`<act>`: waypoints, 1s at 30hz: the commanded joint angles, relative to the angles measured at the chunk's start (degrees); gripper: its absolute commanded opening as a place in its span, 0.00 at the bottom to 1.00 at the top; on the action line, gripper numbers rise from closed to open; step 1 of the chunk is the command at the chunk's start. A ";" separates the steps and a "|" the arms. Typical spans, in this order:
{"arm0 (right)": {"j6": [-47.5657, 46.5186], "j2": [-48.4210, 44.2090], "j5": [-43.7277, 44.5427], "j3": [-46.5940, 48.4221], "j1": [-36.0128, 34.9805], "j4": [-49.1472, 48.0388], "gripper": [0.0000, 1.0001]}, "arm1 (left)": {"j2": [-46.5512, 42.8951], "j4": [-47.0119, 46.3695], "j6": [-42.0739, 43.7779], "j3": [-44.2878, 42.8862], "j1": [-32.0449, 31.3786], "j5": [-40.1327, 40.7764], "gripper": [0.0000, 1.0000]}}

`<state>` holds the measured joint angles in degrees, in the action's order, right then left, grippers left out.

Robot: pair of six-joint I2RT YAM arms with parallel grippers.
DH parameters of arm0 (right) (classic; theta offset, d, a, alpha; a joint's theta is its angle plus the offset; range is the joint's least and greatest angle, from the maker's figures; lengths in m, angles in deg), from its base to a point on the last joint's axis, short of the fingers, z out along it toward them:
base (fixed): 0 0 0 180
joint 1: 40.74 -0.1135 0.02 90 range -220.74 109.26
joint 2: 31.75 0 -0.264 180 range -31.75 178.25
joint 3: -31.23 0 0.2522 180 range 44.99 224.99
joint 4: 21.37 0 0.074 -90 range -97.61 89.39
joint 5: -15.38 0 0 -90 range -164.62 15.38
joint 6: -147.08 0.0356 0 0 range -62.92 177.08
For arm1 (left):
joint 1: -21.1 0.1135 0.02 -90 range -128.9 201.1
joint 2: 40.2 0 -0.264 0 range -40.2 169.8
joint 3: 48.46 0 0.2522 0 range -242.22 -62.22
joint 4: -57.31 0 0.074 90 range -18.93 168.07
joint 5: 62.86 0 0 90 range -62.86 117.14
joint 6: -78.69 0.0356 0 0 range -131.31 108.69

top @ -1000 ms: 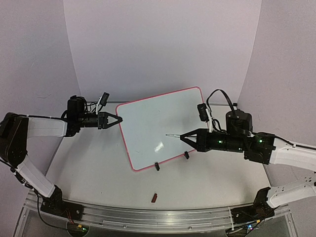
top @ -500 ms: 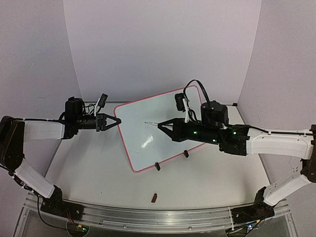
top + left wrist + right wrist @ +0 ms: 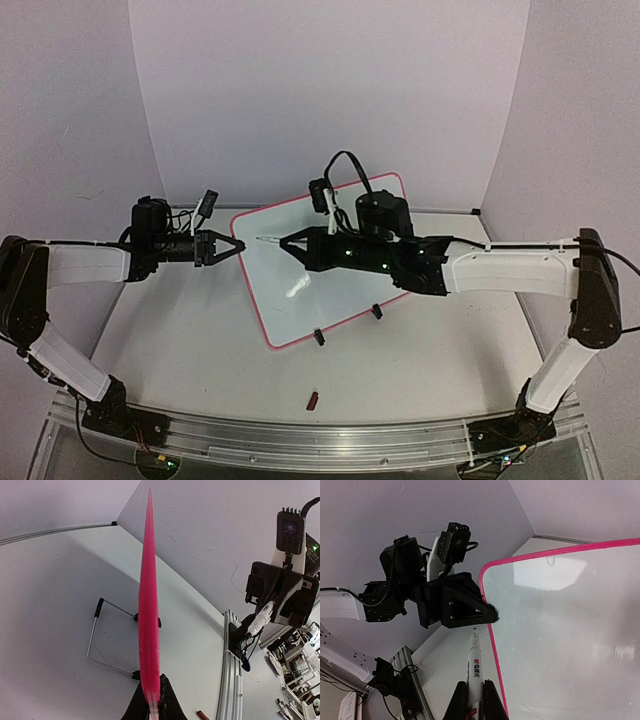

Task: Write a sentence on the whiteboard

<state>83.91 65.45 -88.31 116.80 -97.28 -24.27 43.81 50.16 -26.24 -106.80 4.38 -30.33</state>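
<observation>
A whiteboard (image 3: 320,300) stands propped mid-counter (image 3: 200,350), with two feet (image 3: 318,337) at its near edge. The left claw (image 3: 238,245) sits at its left, pinching that edge. The right claw (image 3: 285,241) reaches in from the right, in front of the board's upper left, gripping a marker (image 3: 268,240) whose tip points toward the left claw. A small loose piece (image 3: 312,401) lies in front of the board, well apart.

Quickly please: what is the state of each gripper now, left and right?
Left gripper: closed, holding the edge of the whiteboard.
Right gripper: closed, holding a marker.
</observation>
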 commanded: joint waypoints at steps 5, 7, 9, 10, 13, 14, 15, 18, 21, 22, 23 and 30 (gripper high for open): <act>-0.54 4.77 -1.78 6.91 0.92 -2.00 0.00 | -1.17 2.26 4.83 0.31 -0.42 -0.45 0.00; -0.31 5.71 -1.79 7.60 1.16 -1.97 0.00 | -1.20 2.28 4.84 0.25 -0.42 -0.45 0.00; -0.06 6.47 -1.73 8.28 1.43 -1.95 0.00 | -1.28 2.29 4.90 0.27 -0.41 -0.45 0.00; 0.09 6.98 -1.71 8.62 1.52 -1.88 0.00 | -1.31 2.36 4.92 0.25 -0.41 -0.46 0.00; 0.24 8.10 -1.74 9.72 1.89 -1.63 0.00 | -1.45 2.61 5.11 0.17 -0.41 -0.45 0.00; 0.23 8.51 -1.74 10.17 1.94 -1.51 0.00 | -1.51 2.67 5.14 0.18 -0.41 -0.41 0.00; 0.22 8.82 -1.69 10.54 1.96 -1.37 0.00 | -1.52 2.69 5.16 0.16 -0.51 -0.43 0.00; 0.22 9.63 -1.50 11.46 2.16 -1.19 0.00 | -1.52 2.80 5.23 0.14 -0.56 -0.41 0.00; 0.34 10.47 -1.34 12.20 2.39 -1.06 0.00 | -1.48 3.29 5.58 0.03 -0.85 -0.19 0.00; 0.40 10.73 -1.30 12.49 2.50 -0.99 0.00 | -1.48 3.50 5.77 -0.02 -0.95 -0.14 0.00; 0.43 10.94 -1.23 12.74 2.57 -0.95 0.00 | -1.48 3.62 5.86 -0.08 -0.98 -0.11 0.00; 0.54 12.00 -0.41 13.26 2.70 0.01 0.00 | -1.63 4.03 6.14 -0.30 -1.07 0.08 0.00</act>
<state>84.12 76.16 -89.46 127.87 -94.89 -23.85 43.10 51.64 -25.13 -106.82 4.21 -30.18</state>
